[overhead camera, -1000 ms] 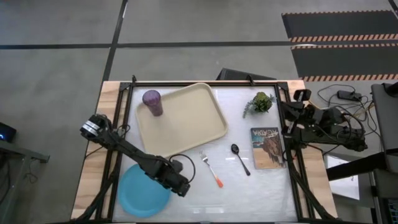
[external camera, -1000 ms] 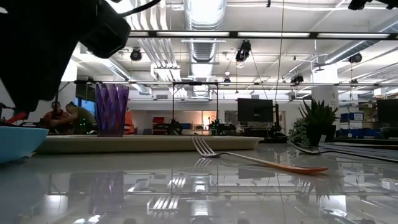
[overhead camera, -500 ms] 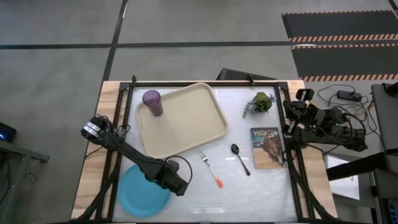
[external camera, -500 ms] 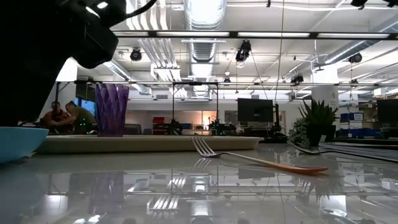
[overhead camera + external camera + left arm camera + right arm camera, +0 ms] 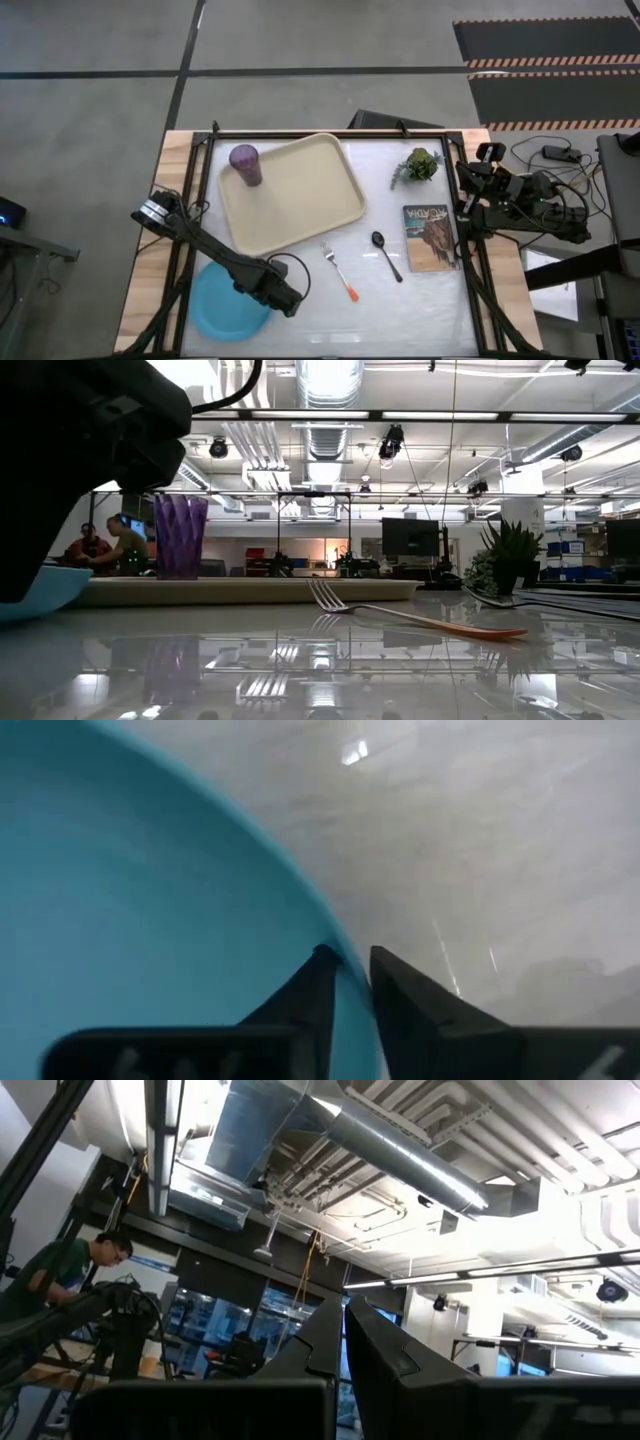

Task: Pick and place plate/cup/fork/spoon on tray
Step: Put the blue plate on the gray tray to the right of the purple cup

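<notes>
The light-blue plate (image 5: pixel 222 305) lies at the table's near left, also in the low view (image 5: pixel 40 595). My left gripper (image 5: pixel 284 299) is closing on its right rim. The purple cup (image 5: pixel 245 165) stands upright on the cream tray's (image 5: pixel 320 200) far left corner. The orange-handled fork (image 5: pixel 341 273) and the dark spoon (image 5: pixel 386 255) lie flat on the table right of the tray's near edge. My right gripper (image 5: pixel 486 155) waits shut and empty at the table's right edge, pointing up into the room (image 5: pixel 343 1315). My left gripper has the plate's right rim (image 5: pixel 340 960) between its two fingers, one over the plate's inner face and one outside the rim. The fingers slant down from above. Whether that side is off the table, I cannot tell.
A small picture book (image 5: pixel 431 238) lies near the right edge, with a green potted plant (image 5: pixel 420 165) beyond it. Bare table shows between the plate and the fork. People sit in the room behind the table (image 5: pixel 110 545).
My left gripper has shifted a little toward the table's left edge and come down over the plate's right rim. The arm now hides more of the plate in the low view. The plate stays about where it was.
</notes>
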Action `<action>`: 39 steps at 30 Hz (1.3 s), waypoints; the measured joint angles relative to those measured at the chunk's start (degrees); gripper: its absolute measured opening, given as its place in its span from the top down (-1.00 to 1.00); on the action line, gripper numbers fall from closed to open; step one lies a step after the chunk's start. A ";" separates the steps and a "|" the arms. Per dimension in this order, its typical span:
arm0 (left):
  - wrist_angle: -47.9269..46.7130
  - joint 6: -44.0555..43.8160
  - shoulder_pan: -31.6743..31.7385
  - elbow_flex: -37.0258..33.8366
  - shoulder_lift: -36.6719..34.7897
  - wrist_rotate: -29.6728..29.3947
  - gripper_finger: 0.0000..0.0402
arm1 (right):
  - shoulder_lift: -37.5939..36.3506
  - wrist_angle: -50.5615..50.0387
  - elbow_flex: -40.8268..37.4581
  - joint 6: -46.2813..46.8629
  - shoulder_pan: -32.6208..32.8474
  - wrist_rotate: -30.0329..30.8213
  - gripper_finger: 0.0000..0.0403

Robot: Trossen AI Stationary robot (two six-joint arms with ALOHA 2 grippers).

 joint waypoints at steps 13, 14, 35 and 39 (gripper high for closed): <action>0.10 6.26 -1.13 4.44 -1.79 11.45 0.96 | 0.00 -0.04 0.00 0.02 0.00 0.00 0.96; 0.18 8.23 -1.50 5.55 -2.10 12.25 0.96 | 0.00 -0.04 0.00 0.02 0.01 0.00 0.96; 0.03 33.29 -1.92 24.36 -3.88 -2.87 1.00 | 0.00 -0.83 0.00 1.64 0.01 0.02 0.96; -0.10 38.17 -0.21 25.58 -3.88 -6.89 1.00 | 0.00 -1.49 0.00 1.75 0.01 0.04 0.96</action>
